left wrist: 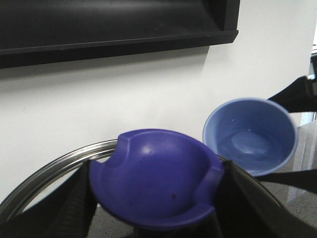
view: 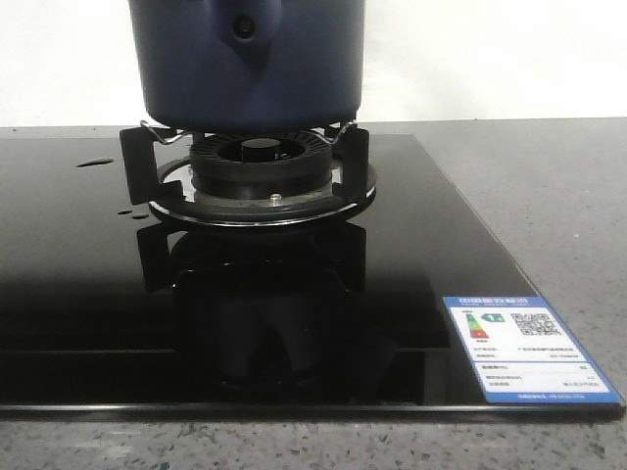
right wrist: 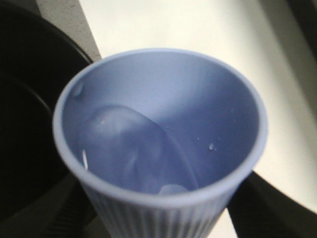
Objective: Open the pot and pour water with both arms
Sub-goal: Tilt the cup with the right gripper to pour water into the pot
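The dark navy pot (view: 245, 69) stands on the gas burner (view: 260, 171); its top is cut off by the front view. In the left wrist view my left gripper (left wrist: 156, 198) is shut on the lid's purple-blue knob (left wrist: 158, 176), and the lid's steel rim (left wrist: 44, 171) curves behind it. My right gripper (right wrist: 158, 218) is shut on a light blue ribbed cup (right wrist: 163, 134) that holds a little water (right wrist: 124, 148). The same cup (left wrist: 250, 134) shows beyond the knob, tilted with its mouth toward the camera. Neither gripper appears in the front view.
A black glass hob (view: 98, 294) carries the burner, with a few water drops (view: 98, 162) at its back left and a label (view: 524, 348) at the front right. Grey speckled counter surrounds it. A dark shelf (left wrist: 119, 29) hangs on the white wall.
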`<action>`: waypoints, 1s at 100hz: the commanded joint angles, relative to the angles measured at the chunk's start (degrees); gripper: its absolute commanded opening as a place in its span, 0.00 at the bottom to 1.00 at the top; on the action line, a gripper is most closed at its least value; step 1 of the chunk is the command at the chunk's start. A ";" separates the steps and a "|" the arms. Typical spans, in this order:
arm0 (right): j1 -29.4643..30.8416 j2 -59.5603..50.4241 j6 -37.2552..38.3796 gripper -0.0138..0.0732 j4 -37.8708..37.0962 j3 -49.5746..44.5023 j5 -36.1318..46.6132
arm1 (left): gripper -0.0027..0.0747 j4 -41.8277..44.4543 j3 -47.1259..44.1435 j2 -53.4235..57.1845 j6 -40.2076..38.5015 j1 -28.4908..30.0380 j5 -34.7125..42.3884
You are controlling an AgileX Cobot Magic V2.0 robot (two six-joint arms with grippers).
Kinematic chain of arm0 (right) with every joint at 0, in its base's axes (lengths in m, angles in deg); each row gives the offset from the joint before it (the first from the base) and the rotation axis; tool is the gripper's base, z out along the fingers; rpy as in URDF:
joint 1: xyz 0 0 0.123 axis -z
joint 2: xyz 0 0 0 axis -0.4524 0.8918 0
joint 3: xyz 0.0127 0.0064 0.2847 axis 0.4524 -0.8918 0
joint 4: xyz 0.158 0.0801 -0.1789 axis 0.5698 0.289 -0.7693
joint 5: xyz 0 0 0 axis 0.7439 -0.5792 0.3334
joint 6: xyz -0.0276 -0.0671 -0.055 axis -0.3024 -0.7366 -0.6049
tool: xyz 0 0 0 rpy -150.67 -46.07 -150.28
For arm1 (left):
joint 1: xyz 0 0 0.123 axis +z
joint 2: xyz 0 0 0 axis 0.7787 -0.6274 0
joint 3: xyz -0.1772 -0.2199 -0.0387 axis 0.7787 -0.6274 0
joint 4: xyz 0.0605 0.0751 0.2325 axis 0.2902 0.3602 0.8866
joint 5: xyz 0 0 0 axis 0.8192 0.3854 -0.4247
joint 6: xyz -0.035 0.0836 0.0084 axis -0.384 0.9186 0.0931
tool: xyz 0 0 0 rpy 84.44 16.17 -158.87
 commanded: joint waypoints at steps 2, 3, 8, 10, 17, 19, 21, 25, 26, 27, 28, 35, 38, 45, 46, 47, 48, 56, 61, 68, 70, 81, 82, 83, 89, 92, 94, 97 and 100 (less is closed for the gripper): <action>-0.13 -1.56 -0.08 0.47 -3.77 2.49 4.68 | 0.43 -3.21 2.09 1.35 -0.64 -0.41 -2.18; -0.13 -1.43 -0.08 0.46 -3.98 2.49 4.68 | 0.43 -3.21 2.09 1.35 -0.64 -0.41 -2.18; -0.13 -1.06 -0.08 0.47 -5.68 2.49 4.78 | 0.43 -3.21 2.09 1.35 -0.64 -0.41 -2.18; -0.13 -0.92 -0.08 0.47 -6.64 2.49 4.78 | 0.43 -3.21 2.09 1.35 -0.64 -0.41 -2.18; -0.13 -0.50 -0.08 0.46 -9.25 2.49 4.78 | 0.43 -3.21 2.09 1.35 -0.64 -0.41 -2.18; -0.13 -0.36 -0.08 0.47 -9.99 2.49 4.91 | 0.43 -3.21 2.09 1.35 -0.64 -0.41 -2.18; -0.13 -0.22 -0.08 0.46 -10.72 2.49 4.91 | 0.43 -3.21 2.09 1.35 -0.64 -0.41 -2.18; -0.13 -0.08 -0.08 0.47 -11.97 2.49 5.01 | 0.43 -3.21 2.09 1.35 -0.64 -0.41 -2.18; -0.13 0.08 -0.08 0.46 -12.36 2.49 5.01 | 0.43 -3.21 2.09 1.35 -0.64 -0.41 -2.18; -0.13 0.08 -0.08 0.47 -12.53 2.49 5.16 | 0.43 -3.21 2.09 1.35 -0.64 -0.41 -2.18; -0.13 0.08 -0.08 0.46 -12.83 2.49 5.17 | 0.43 -3.21 2.09 1.35 -0.64 -0.41 -2.18; -0.13 0.36 -0.08 0.47 -13.35 2.49 6.22 | 0.43 -3.21 2.09 1.35 -0.64 -0.41 -2.18; -0.13 0.44 -0.08 0.47 -13.53 2.49 6.70 | 0.43 -3.21 2.09 1.35 -0.64 -0.41 -2.18; -0.13 0.48 -0.08 0.46 -14.53 2.49 8.30 | 0.43 -3.21 2.09 1.35 -0.64 -0.41 -2.18; -0.13 0.48 -0.08 0.47 -14.65 2.49 8.46 | 0.43 -3.21 2.09 1.35 -0.64 -0.41 -2.18; -0.13 0.60 -0.08 0.47 -14.98 2.49 8.76 | 0.43 -3.21 2.09 1.35 -0.64 -0.41 -2.18; -0.13 0.59 -0.08 0.46 -15.14 2.49 8.91 | 0.43 -3.21 2.09 1.35 -0.64 -0.41 -2.18; -0.13 0.72 -0.08 0.47 -17.76 2.49 10.17 | 0.43 -3.21 2.09 1.35 -0.64 -0.41 -2.18; -0.13 0.94 -0.08 0.47 -18.70 2.49 10.30 | 0.43 -3.21 2.09 1.35 -0.64 -0.41 -2.18; -0.13 1.32 -0.08 0.47 -19.06 2.49 10.30 | 0.43 -3.21 2.09 1.35 -0.64 -0.41 -2.18; -0.13 1.30 -0.08 0.47 -19.06 2.49 10.19 | 0.43 -3.21 2.09 1.35 -0.64 -0.41 -2.18; -0.13 1.74 -0.08 0.46 -19.31 2.49 10.06 | 0.43 -3.21 2.09 1.35 -0.64 -0.41 -2.18; -0.13 1.72 -0.08 0.46 -19.53 2.49 10.06 | 0.43 -3.21 2.09 1.35 -0.64 -0.41 -2.18; -0.13 1.72 -0.08 0.46 -19.66 2.49 10.06 | 0.43 -3.21 2.09 1.35 -0.64 -0.41 -2.18; -0.13 1.96 -0.08 0.46 -20.49 2.49 10.06 | 0.43 -3.21 2.09 1.35 -0.64 -0.41 -2.18; -0.13 2.13 -0.08 0.46 -20.62 2.49 10.06 | 0.43 -3.21 2.09 1.35 -0.64 -0.41 -2.18; -0.13 2.11 -0.08 0.46 -20.64 2.49 10.06 | 0.43 -3.21 2.09 1.35 -0.64 -0.41 -2.18; -0.13 2.35 -0.08 0.46 -20.76 2.49 10.06 | 0.43 -3.21 2.09 1.35 -0.64 -0.41 -2.18; -0.13 2.36 -0.08 0.46 -21.23 2.49 10.06 | 0.43 -3.21 2.09 1.35 -0.64 -0.41 -2.18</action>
